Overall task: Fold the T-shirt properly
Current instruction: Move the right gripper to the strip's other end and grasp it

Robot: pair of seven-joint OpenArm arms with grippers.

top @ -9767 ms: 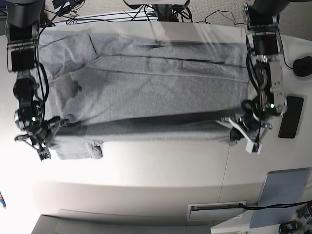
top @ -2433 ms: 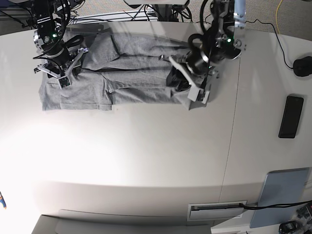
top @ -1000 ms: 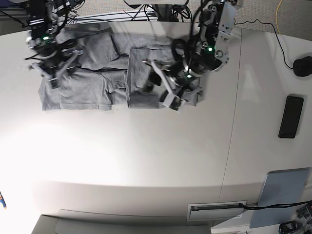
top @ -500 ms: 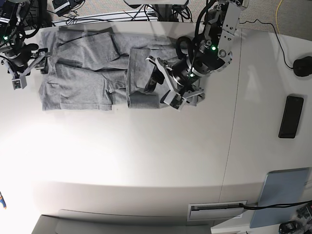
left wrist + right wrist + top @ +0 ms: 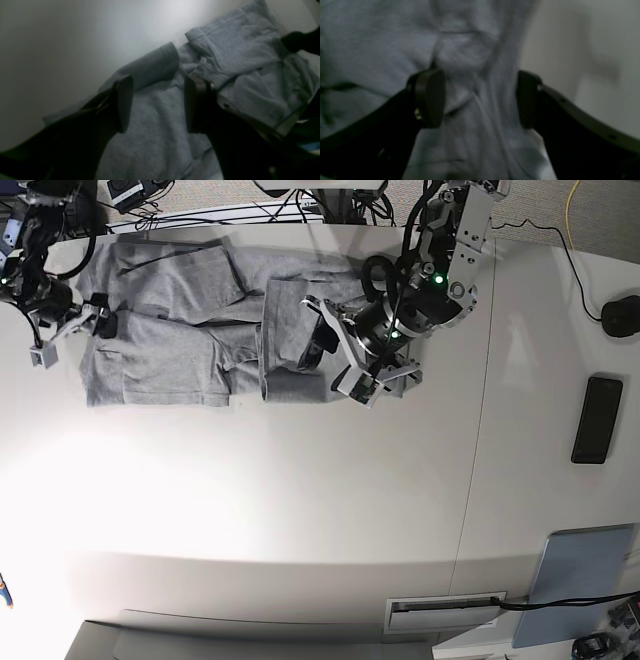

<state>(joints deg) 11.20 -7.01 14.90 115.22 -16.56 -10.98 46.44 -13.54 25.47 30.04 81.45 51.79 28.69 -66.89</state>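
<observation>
The grey T-shirt lies at the back left of the table, its right end folded over onto itself. My left gripper hovers over that folded end. In the left wrist view the left gripper is open, its dark fingers straddling loose cloth that lies flat beneath. My right gripper is at the shirt's left edge. In the right wrist view the right gripper stands wide open above wrinkled fabric, holding nothing, with bare table to its right.
A black phone and a black mouse lie at the right of the table. A pale-blue pad sits at the front right corner. Cables run along the back edge. A seam crosses the tabletop.
My right gripper let go of the shirt's upper left part, opened wide, swung out to the left and came back to the left edge. The left gripper stayed over the folded end.
</observation>
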